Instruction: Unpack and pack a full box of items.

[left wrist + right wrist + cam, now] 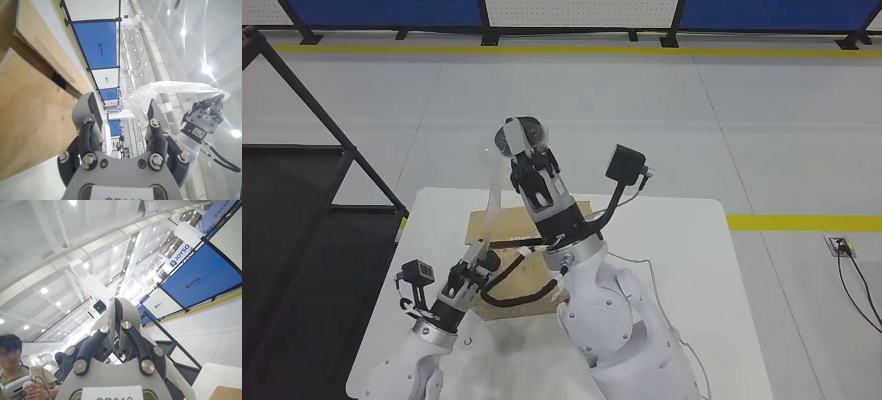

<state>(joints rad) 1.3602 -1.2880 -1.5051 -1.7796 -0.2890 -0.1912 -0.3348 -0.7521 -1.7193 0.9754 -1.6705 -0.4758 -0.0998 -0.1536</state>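
the right gripper (533, 163) was raised just above the centre of the top view, its fingers clamped tight on a clear, crinkled plastic bag (510, 137). the bag was held up in the air over the far edge of the brown cardboard box (487, 228). it looked empty. in the right wrist view a thin fold of the clear film was squeezed between the two pads.

the box stood on the white rectangular table (672, 260), left of the frame's middle. the left wrist view showed a dark gap between two of its cardboard flaps.

the left gripper (474, 268) sat in the lower left of the top view, at the box's left side. its fingers were spread wide apart with nothing between them. from its own wrist view the bag's loose end hung right at its fingertips, the bag, caught in the other claw.
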